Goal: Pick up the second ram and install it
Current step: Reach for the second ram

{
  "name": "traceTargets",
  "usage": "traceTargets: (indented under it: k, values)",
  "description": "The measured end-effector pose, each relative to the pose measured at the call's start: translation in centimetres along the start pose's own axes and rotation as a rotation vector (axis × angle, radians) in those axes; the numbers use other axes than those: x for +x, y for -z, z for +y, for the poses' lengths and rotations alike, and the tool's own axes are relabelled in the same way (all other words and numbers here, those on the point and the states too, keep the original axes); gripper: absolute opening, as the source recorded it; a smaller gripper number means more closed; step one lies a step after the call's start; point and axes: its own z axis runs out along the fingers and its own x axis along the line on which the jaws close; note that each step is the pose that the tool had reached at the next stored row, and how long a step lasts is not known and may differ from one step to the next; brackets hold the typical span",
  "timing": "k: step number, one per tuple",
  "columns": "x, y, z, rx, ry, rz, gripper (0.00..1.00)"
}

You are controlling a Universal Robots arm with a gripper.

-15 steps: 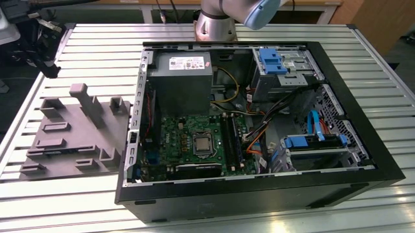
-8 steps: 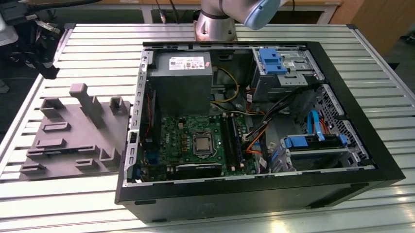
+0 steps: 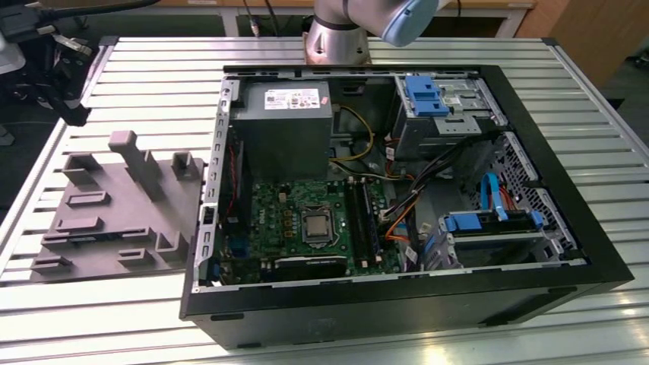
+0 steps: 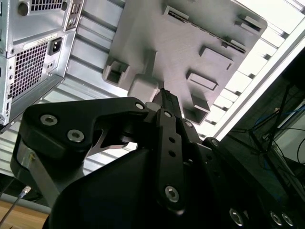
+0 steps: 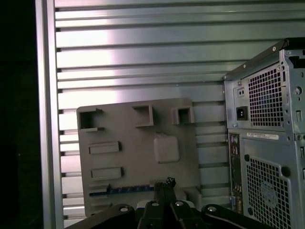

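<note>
We find the gripper (image 5: 163, 182) over the grey fixture (image 5: 138, 143) on the desk (image 5: 143, 62), jaws drawn narrow and holding nothing. The second ram (image 5: 121, 190) sits in a fixture slot, its near end just beside the jaws and its long axis running away along the fixture's edge. The exterior view adds the open case (image 3: 406, 304) and motherboard (image 3: 294, 220).

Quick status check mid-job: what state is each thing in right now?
tool: shut, holding nothing.
grey holder: flat on the table.
second ram: in a holder slot, not gripped.
computer case: lying on its side, open on top.
</note>
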Motion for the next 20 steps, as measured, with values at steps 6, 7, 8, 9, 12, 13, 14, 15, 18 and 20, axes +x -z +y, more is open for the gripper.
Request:
traceTargets:
  k: [6,7,8,9,12,13,14,15,18,20]
  values:
    - [0.16,-0.07,-0.11,-0.0001,0.0,0.0,0.11]
    - [0.19,-0.08,-0.13,0.0,0.0,0.0,0.11]
    - [0.22,-0.09,-0.15,-0.0001,0.0,0.0,0.11]
    - [0.25,-0.1,-0.18,0.0,0.0,0.0,0.11]
    - [0.33,-0.14,-0.25,0.0,0.0,0.0,0.11]
    - [0.36,-0.15,-0.27,0.0,0.0,0.0,0.11]
    - [0.39,-0.16,-0.3,0.0,0.0,0.0001,0.11]
    - [0.42,-0.18,-0.32,0.0,0.0,0.0,0.11]
    - [0.5,-0.21,-0.4,0.0,0.0,0.0001,0.11]
    - [0.55,-0.23,-0.44,0.0,0.0,0.0,0.11]
